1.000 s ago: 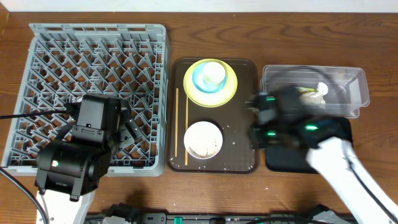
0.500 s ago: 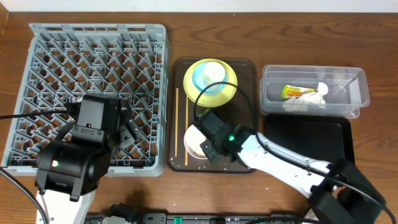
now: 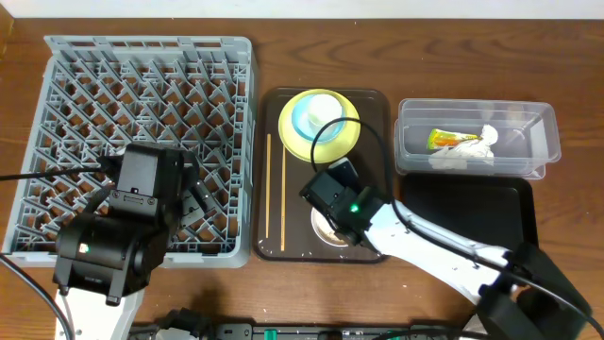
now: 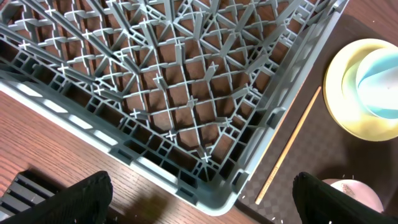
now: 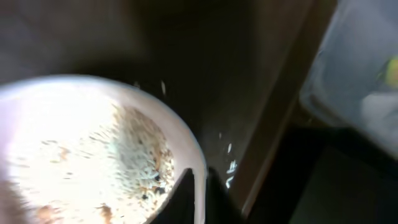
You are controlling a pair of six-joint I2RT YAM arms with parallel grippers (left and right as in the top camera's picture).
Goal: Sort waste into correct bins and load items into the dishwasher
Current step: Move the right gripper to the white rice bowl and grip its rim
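Right gripper (image 5: 199, 196) closed near the white bowl's rim (rice (image 5: 137, 162) inside); left gripper (image 4: 202, 190) hung wide open above the dish rack (image 4: 186, 93).

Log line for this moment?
right gripper: closed, near white bowl rim | left gripper: open, over rack | tissue, wrapper: in tub

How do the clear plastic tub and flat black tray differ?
The clear plastic tub has tall see-through walls; the flat black tray is shallow and opaque. The tub holds a crumpled white tissue and an orange-and-green wrapper; the tray's visible part holds nothing. Both are rectangular.
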